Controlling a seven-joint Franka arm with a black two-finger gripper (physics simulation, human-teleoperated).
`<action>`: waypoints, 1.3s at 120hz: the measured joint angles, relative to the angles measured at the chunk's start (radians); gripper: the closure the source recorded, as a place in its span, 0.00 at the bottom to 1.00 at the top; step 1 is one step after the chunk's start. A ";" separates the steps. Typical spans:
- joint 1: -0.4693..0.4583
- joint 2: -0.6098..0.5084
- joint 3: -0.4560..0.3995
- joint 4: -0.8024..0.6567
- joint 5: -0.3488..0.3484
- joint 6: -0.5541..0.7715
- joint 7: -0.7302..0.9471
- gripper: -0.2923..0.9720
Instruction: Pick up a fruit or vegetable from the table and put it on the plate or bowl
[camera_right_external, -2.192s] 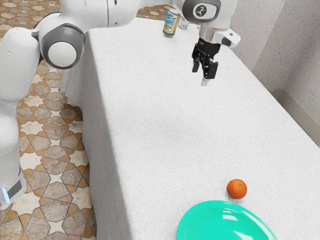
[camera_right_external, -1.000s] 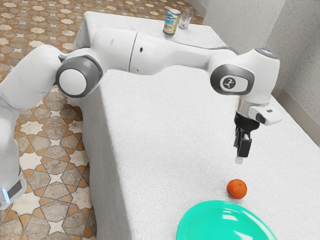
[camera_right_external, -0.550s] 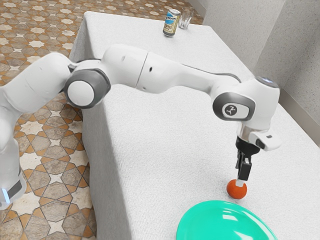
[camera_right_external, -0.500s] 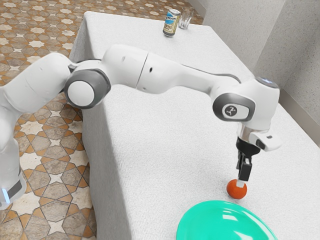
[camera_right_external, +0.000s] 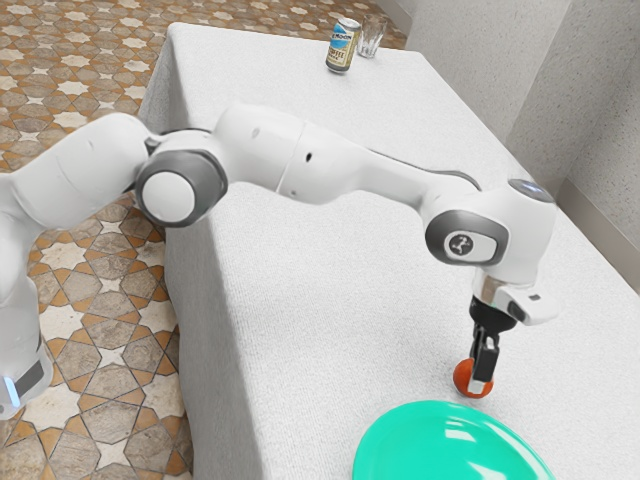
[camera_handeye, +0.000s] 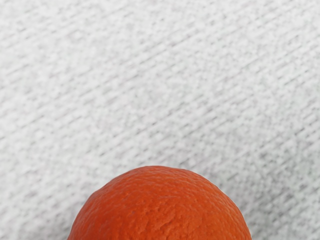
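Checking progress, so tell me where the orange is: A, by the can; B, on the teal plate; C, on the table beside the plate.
C: the orange rests on the table, just short of the rim of the teal plate, with the pincer at it.

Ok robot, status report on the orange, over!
End effector down on the orange. Orange on the table, beside the plate. Can and glass far off, nothing in the way.

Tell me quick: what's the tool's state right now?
Tool: low over the orange, right at it; open or closed cannot be told.
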 joint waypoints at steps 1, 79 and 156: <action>0.000 0.001 0.000 0.000 0.000 0.000 0.000 0.23; 0.002 0.025 0.003 0.000 0.000 0.012 0.025 0.47; 0.003 -0.016 -0.003 0.083 0.010 -0.004 0.046 0.51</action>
